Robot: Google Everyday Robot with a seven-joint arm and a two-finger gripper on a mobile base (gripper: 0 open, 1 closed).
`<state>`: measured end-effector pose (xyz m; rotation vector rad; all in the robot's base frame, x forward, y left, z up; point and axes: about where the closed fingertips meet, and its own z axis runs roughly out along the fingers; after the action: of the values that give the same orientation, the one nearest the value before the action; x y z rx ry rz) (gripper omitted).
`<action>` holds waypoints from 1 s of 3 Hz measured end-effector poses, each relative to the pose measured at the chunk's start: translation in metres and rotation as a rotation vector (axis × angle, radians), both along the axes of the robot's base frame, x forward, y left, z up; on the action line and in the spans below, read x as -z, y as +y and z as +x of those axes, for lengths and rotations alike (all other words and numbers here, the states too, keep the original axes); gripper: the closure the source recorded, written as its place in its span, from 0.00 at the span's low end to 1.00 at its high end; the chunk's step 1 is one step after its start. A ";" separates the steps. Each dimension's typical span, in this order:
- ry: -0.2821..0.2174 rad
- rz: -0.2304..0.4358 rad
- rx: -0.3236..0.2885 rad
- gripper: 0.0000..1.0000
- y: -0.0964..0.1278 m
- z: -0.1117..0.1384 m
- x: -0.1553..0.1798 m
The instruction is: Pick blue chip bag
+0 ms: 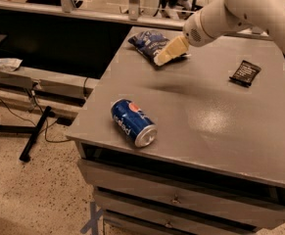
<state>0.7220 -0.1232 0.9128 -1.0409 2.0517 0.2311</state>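
At the far left, speckled floor (29,199) lies open beside the table, crossed only by a black stand leg (34,137) and a thin cable. A low grey bench (29,80) along the dark wall carries a crumpled white item (4,63).

The grey table (210,121) starts at its left edge, which runs diagonally away from the camera. A blue Pepsi can (133,122) lies on its side close to the front-left corner, its silver end turned toward the front edge.

The blue chip bag (147,42) lies flat near the table's far-left corner, just inside the left and back edges. Its long axis runs diagonally — one end toward the far-left corner, the other toward the table's middle.

The cream-coloured gripper (162,58) is over that nearer, right-hand end of the bag, angled down and leftward from the white arm (240,11). It is open; whether it touches the foil cannot be told.

A wide bare stretch of tabletop separates the can, the bag and a small flat black packet (245,73) toward the right edge. Drawers (181,199) sit below the front edge.
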 end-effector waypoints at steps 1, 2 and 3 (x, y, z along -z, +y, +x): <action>-0.014 0.028 0.059 0.00 0.021 0.039 0.011; -0.048 -0.003 0.158 0.00 0.018 0.090 0.034; -0.046 -0.032 0.228 0.00 0.006 0.112 0.051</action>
<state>0.8336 -0.1169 0.8618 -0.8148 2.1168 0.0561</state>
